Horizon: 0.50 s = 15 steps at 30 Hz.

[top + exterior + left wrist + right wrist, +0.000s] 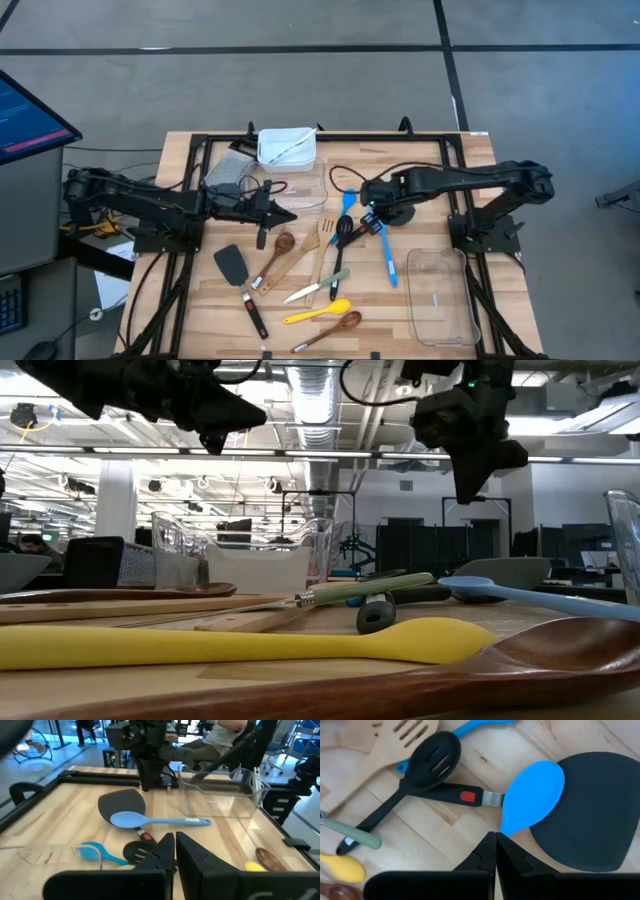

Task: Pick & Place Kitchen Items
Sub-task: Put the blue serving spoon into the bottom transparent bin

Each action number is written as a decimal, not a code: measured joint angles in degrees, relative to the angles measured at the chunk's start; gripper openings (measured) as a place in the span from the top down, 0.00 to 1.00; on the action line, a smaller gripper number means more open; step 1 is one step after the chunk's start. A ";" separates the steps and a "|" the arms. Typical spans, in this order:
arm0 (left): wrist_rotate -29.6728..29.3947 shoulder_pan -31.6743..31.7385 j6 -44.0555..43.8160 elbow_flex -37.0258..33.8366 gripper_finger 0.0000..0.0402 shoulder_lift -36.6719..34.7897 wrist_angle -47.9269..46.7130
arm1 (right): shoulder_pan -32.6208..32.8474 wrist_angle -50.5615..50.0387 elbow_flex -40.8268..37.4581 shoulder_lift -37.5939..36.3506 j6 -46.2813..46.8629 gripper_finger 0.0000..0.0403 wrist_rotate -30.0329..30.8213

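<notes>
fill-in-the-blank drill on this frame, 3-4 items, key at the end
1. The right gripper hovers with its jaws ____ over the blue spoon.
2. The blue spoon's bowl lies on top of a ____ spatula head.
3. The silicone spoon at the table's near edge is ____ in colour.
4. The left gripper holds ____.

Missing words: shut; black; yellow; nothing

Both dark six-joint arms reach inward over the table; the left two-finger gripper (285, 215) and right two-finger gripper (372, 217) are both closed, hovering empty.
</notes>
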 joint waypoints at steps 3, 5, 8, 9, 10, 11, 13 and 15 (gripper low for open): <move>-0.01 0.00 -0.01 -0.39 0.99 0.00 0.09 | -0.23 1.60 -1.46 0.39 -0.59 1.00 -2.54; -0.03 0.00 -0.01 -0.39 0.99 0.00 0.25 | -0.64 2.13 -2.96 0.39 -0.16 1.00 -3.41; -0.04 0.00 -0.01 -0.39 0.99 0.00 0.26 | -1.33 1.79 -5.17 0.39 2.25 1.00 -4.63; -0.04 0.00 -0.01 -0.39 0.99 0.00 0.26 | -1.37 1.92 -5.87 0.39 2.98 1.00 -4.49; -0.04 0.00 -0.01 -0.39 0.99 0.00 0.26 | -1.39 2.14 -6.46 0.39 3.82 1.00 -4.38; -0.04 0.00 -0.01 -0.39 0.99 0.00 0.26 | -1.38 2.24 -6.88 0.39 4.37 1.00 -4.38; -0.05 0.00 -0.01 -0.39 0.99 0.00 0.26 | -1.17 2.54 -7.19 0.39 4.80 1.00 -4.42; -0.06 0.00 -0.01 -0.39 0.99 0.00 0.31 | -0.63 3.69 -7.16 0.37 4.83 1.00 -4.40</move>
